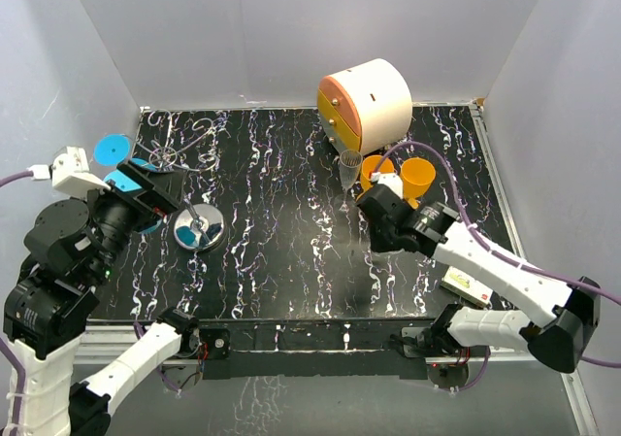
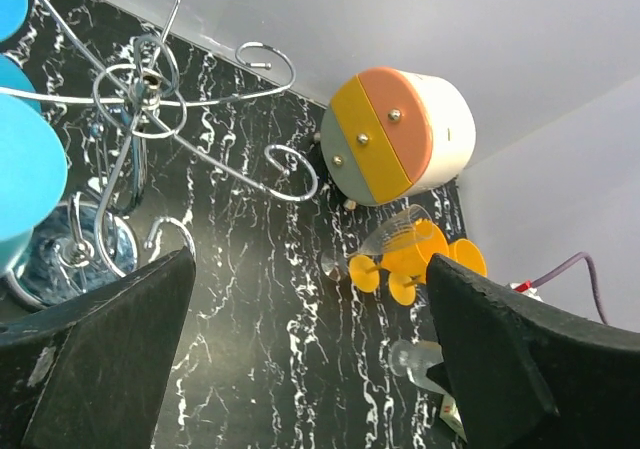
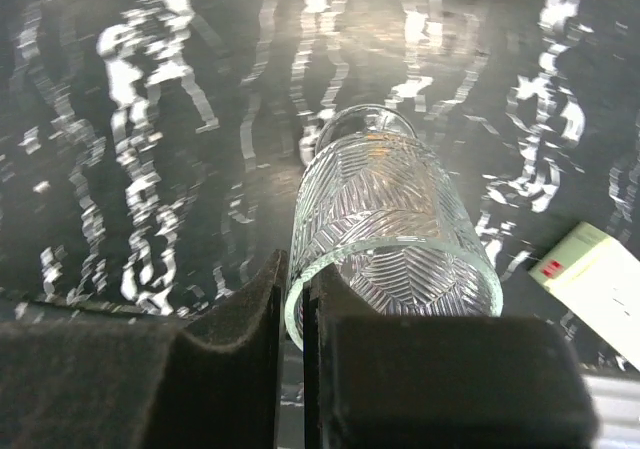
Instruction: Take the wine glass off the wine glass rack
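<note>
On glass (image 3: 385,209): end effector (image 3: 297,294), seemingly tight

Lab test cell — white walls (image 1: 291,28), black marbled tabletop (image 1: 291,251).

Enclosure: black tabletop (image 1: 291,261) veined with white marbling, glossy under overhead glare; plain white walls (image 1: 243,28) at left, rear and right; pale metal strip (image 1: 495,164) along the tabletop's right edge.
</note>
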Action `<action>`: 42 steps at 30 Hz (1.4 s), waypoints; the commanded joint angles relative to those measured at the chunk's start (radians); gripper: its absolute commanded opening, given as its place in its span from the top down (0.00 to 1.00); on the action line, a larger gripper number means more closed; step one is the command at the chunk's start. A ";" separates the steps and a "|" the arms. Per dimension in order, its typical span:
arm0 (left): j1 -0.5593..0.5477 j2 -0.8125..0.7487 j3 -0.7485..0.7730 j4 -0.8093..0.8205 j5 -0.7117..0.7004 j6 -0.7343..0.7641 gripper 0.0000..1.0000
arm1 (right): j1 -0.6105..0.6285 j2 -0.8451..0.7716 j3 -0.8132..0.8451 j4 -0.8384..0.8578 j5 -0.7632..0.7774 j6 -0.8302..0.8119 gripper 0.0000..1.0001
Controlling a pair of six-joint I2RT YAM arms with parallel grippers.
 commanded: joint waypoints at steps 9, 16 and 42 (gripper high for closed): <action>-0.005 0.115 0.174 -0.114 -0.079 0.183 0.01 | -0.534 0.152 0.049 0.080 -0.168 -0.264 1.00; -0.005 0.162 0.239 -0.211 -0.123 0.224 0.01 | -0.595 0.221 0.038 0.152 -0.193 -0.299 1.00; -0.005 0.288 0.338 -0.509 -0.580 0.260 0.01 | -0.608 0.146 0.073 0.180 -0.219 -0.323 0.57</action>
